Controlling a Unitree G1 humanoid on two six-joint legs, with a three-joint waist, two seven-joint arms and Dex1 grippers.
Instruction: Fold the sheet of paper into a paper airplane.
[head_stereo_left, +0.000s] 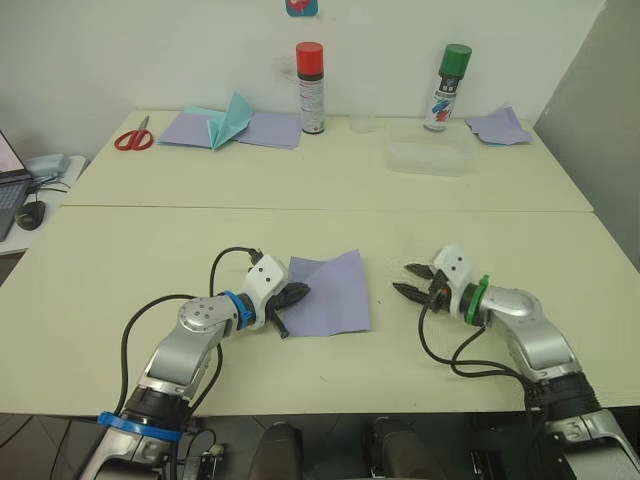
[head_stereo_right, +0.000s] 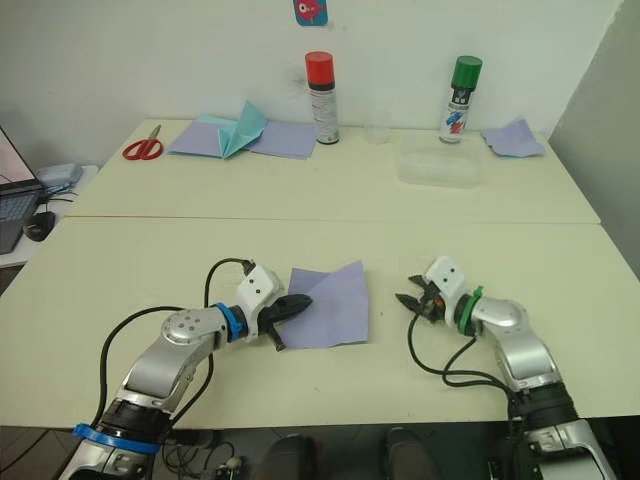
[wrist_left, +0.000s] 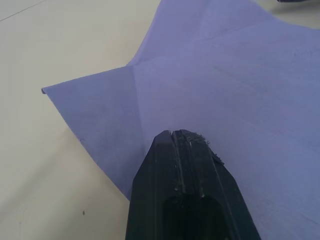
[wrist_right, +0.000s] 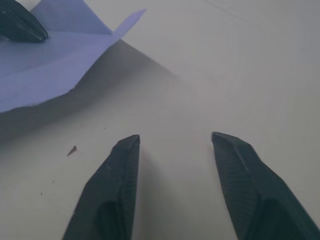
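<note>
The lavender sheet of paper lies flat in the middle of the near table, with faint creases and its far-right corner slightly lifted. My left gripper is shut, and its tips rest on the sheet's left edge. My right gripper is open a short gap to the right of the sheet, just above the bare table with nothing between its fingers. The right wrist view also takes in the sheet's raised right corner and the left gripper's tip. The paper airplane is not made yet.
On the far table stand a red-capped spray can and a green-capped one. Also there are red scissors, flat lavender sheets with a teal folded piece, a clear plastic box and a rumpled lavender scrap.
</note>
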